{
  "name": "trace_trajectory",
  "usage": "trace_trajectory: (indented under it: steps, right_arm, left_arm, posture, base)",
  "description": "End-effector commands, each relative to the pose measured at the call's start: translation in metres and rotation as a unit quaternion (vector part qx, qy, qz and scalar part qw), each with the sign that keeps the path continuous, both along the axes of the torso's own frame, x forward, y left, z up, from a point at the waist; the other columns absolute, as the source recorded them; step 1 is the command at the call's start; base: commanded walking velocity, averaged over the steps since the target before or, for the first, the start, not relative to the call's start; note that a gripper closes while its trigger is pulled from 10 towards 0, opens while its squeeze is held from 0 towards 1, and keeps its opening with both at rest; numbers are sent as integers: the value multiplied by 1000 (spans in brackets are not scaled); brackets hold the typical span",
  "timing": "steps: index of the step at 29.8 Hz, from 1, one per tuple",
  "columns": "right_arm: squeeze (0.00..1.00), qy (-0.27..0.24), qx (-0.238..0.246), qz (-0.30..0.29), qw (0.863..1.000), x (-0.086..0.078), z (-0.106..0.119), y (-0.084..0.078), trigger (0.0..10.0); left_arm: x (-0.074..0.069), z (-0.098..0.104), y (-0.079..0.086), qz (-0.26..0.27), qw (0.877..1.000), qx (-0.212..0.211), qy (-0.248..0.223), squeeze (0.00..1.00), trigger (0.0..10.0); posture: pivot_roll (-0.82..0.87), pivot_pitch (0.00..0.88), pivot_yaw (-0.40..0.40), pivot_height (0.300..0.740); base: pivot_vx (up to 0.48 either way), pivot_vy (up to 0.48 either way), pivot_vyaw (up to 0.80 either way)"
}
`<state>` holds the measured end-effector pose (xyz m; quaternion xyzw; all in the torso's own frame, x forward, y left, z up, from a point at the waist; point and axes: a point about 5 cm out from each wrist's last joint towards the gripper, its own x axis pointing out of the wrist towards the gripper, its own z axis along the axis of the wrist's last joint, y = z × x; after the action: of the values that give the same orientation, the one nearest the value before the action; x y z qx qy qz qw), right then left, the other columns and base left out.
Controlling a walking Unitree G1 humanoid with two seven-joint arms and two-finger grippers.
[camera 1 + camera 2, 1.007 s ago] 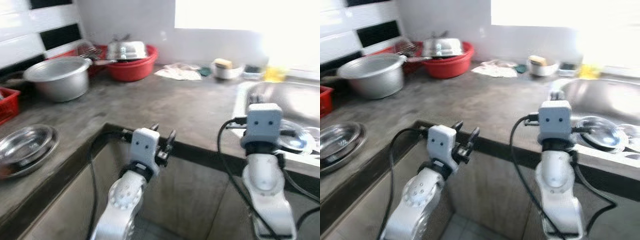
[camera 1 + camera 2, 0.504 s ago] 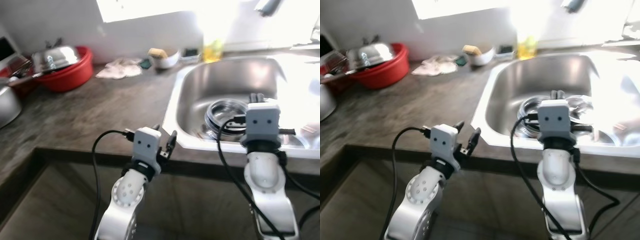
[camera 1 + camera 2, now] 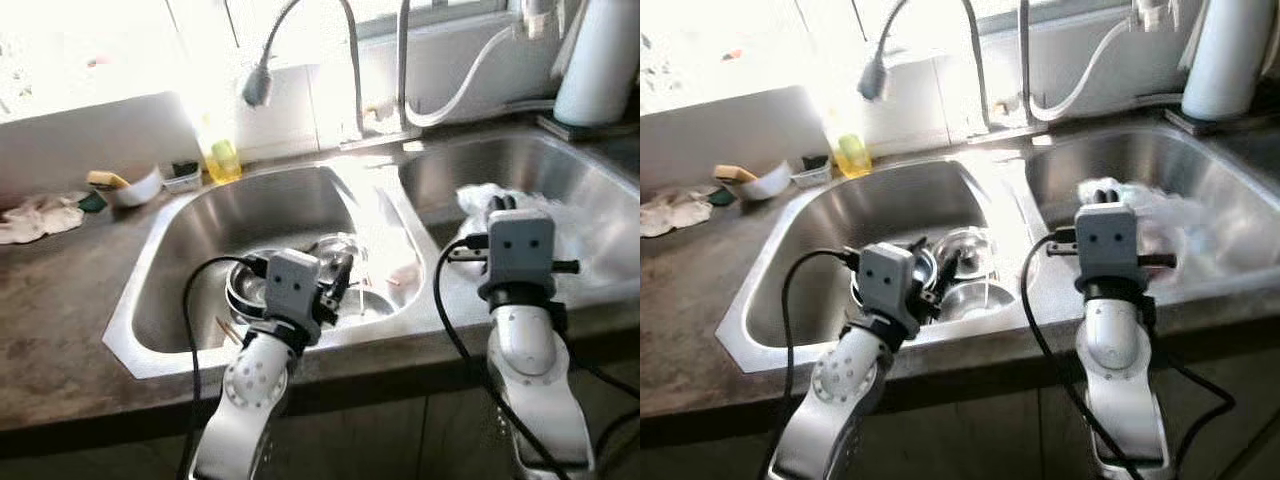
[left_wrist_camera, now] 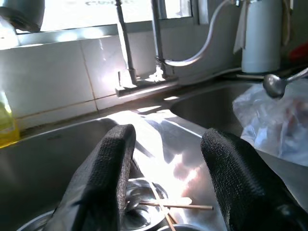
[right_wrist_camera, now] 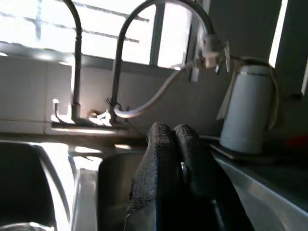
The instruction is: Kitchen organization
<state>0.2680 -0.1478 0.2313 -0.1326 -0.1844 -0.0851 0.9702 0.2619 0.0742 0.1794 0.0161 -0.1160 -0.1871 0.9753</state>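
So, left gripper (image 4: 163, 178): fingers (image 4: 103, 178) spread wide, holding nothing, raised over the front rim of the left sink.
Right gripper (image 5: 175, 159): fingers (image 5: 161, 159) pressed together, nothing between them, over the front rim of the right sink.
Landmark: left sink (image 3: 190, 215), steel basin set in a dark counter (image 3: 50, 300).
Dishes (image 3: 335, 270): steel bowls stacked on the left sink floor, toward its right half, just beyond and below the left fingers.
Sticks (image 4: 175, 207): thin wooden sticks lying across the bowls, long axis running roughly across the left gripper's opening.
Bag (image 3: 575, 225): crumpled clear plastic in the right sink (image 3: 520, 170), ahead of the right gripper.
Ladle (image 4: 276, 84): steel ladle bowl above the bag, right of the left sink.
Faucet (image 3: 300, 40): curved spout over the back of the left sink, head hanging at back left.
Soap (image 3: 222, 158): yellow bottle at the back left corner of the left sink.
Sponge bowl (image 3: 125, 185): white bowl on the counter left of the left sink.
Cloth (image 3: 35, 215): rag farther left on the counter.
Kettle (image 3: 600, 55): white, behind the right sink.
Key relation: dishes lie forward and down from the left fingers; left arm clearly nearer.
Next move (judgement): likely lower the left gripper into the left sink onto a bowl rim.
Risk: slick nested steel may slip or clatter.
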Motion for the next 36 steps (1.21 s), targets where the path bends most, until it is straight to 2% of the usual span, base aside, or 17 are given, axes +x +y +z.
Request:
trace_trajectory:
  steps: [1,10,12,14,16,21,30,36]
  right_arm:
    - [0,-3,6,21,1000,-2,2,6,10000]
    - [0,-3,15,38,999,-2,2,9,10000]
    - [0,-37,18,71,997,-5,13,15,10000]
    - [0,-57,0,92,994,-5,22,19,10000]
    - [0,-98,-19,81,992,-5,38,18,10000]
    - [0,-162,-68,72,982,-6,66,18,10000]
    - [0,-222,-92,95,966,-9,94,26,10000]
    - [0,-258,-69,123,956,-12,116,31,10000]
  left_arm:
    - [2,-4,10,23,1000,1,9,0,10000]
    - [4,-4,13,30,999,5,10,0,10000]
    - [4,-4,14,33,999,5,9,0,10000]
    - [4,-3,14,35,999,2,7,0,10000]
    - [4,-1,13,34,999,-1,2,0,10000]
    - [5,2,13,33,999,-4,-3,0,10000]
    - [5,2,13,35,999,-3,-3,0,10000]
    - [5,2,14,39,999,-3,-5,0,10000]
  posture:
    - [-5,20,14,740]
    - [-6,29,15,740]
    - [-5,31,17,740]
    - [-6,31,17,740]
    - [-4,31,17,740]
    - [-3,30,15,740]
    - [-4,32,14,740]
    - [-2,29,11,740]
  base:
    - [0,0,0]
    - [0,0,0]
    - [0,0,0]
    - [0,0,0]
    - [0,0,0]
    - [0,0,0]
    - [0,0,0]
    - [0,0,0]
